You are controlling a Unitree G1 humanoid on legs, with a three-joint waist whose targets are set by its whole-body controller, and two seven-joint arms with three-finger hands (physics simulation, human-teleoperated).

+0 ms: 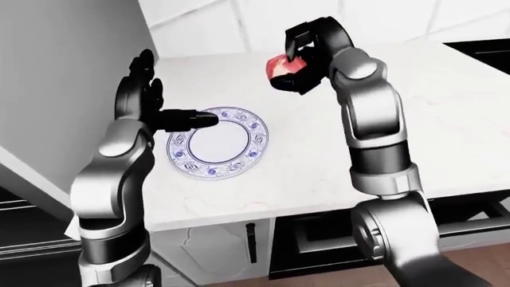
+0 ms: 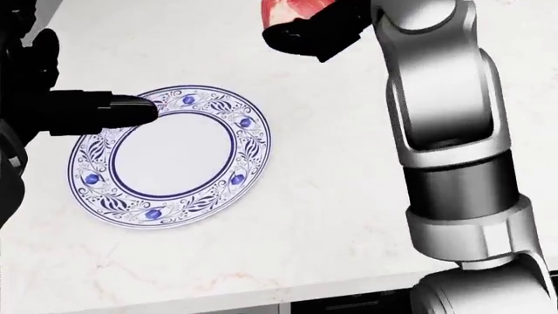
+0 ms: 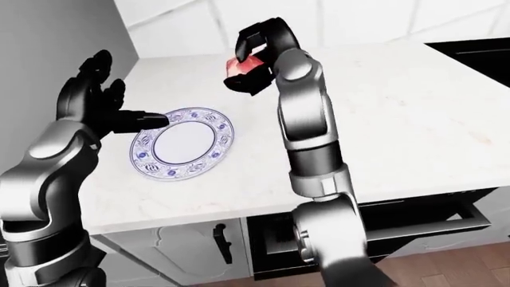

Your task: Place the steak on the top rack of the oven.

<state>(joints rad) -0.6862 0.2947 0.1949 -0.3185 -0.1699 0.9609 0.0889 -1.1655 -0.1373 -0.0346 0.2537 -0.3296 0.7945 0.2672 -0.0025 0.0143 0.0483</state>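
Red and pink, the steak (image 1: 280, 67) sits clamped between the black fingers (image 1: 305, 37) of the right hand (image 1: 301, 57), held in the air above the white marble counter (image 1: 446, 119), nearer its far edge than the blue-patterned plate (image 1: 217, 143). The left hand (image 1: 147, 101) is open by the counter's left edge, fingers spread upward and one finger lying over the plate's left rim.

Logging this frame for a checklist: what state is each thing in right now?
steak: held above the counter, off the plate
right hand: shut on the steak
plate: empty, flat on the counter
left hand: open, one finger over the plate's rim
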